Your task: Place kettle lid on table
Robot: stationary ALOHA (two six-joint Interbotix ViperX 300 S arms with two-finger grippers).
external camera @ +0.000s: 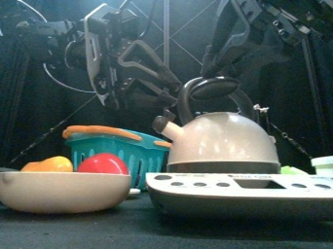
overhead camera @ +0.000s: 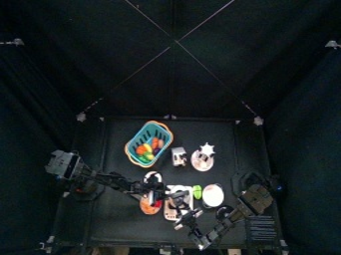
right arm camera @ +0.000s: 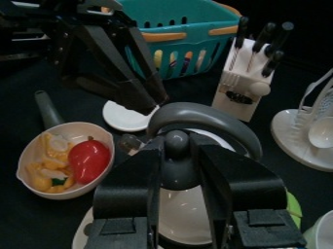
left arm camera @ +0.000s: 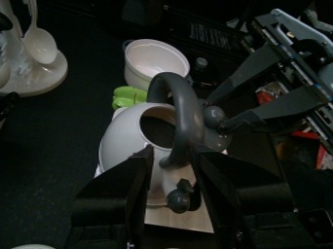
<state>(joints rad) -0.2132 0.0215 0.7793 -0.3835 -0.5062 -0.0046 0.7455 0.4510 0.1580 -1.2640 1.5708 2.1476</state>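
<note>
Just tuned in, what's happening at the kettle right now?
The right pincer is down over the white kettle, its jaws clamped on the dark knob on the lid, holding the lid up off the kettle. The lid is not yet on the black table. The left pincer hovers at the kettle's handle.

Kettle [external camera: 221, 136] on toy cooker, bowl [external camera: 58, 191] at its left, basket [external camera: 117, 148] behind bowl.

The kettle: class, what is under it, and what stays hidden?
The kettle stands on a white toy cooker. Its body covers the platform beneath, so the contact there cannot be seen.
</note>
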